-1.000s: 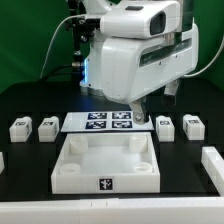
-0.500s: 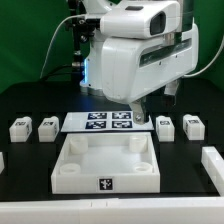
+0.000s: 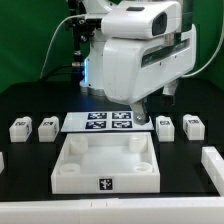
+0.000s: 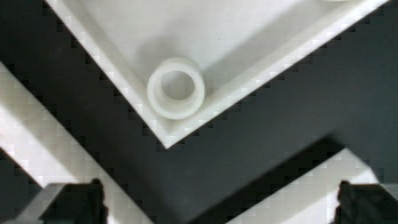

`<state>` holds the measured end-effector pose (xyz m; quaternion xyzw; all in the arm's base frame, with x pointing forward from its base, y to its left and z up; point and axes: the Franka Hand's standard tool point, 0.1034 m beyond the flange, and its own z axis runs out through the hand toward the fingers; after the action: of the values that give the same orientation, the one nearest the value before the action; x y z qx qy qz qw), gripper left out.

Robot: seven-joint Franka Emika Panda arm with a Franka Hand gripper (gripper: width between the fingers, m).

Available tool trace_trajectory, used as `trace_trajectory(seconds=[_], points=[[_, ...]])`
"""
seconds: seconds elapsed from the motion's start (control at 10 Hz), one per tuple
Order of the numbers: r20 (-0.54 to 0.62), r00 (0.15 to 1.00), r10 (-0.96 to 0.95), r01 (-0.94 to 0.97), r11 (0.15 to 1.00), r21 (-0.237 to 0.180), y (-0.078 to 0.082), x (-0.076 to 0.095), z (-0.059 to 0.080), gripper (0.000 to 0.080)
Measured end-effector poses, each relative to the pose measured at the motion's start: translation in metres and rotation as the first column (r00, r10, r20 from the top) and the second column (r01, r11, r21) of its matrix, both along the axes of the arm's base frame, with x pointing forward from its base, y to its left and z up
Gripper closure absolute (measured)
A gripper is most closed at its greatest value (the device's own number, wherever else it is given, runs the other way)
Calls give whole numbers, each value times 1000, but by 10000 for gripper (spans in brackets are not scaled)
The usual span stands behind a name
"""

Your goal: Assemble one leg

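Four look-alike legs stand on the black table, two at the exterior view's left (image 3: 19,128) (image 3: 47,127) and two at its right (image 3: 165,127) (image 3: 193,126). Each is a small white block with a marker tag. The large white square tray (image 3: 72,160) sits in front of them. My gripper (image 3: 141,116) hangs high near the tray's front right corner. In the wrist view the gripper (image 4: 217,206) is open wide and empty, and its dark fingertips (image 4: 71,205) show at the frame edge. Below it lies a tray corner with a round socket (image 4: 175,86).
White parts lie at the exterior view's left edge (image 3: 2,160) and right edge (image 3: 212,166). The bulky white arm body (image 3: 135,60) fills the back middle. Cables hang behind it at the back left.
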<state>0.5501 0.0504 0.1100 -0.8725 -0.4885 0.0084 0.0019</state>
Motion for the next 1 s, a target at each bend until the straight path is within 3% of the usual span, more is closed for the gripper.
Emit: trace_trajectory(seconds=[0.3,0.5,0.7,1.0], points=[[2,954,300,-300,954,5,-23,-53,-19,150],[3,850,527,-527,850,18,-52,-81,-42,150],[-2,865,502,-502,864,32,-64,-89,-65,150],[-13,874,487,-485,873,55,-66,-100,-99,150]])
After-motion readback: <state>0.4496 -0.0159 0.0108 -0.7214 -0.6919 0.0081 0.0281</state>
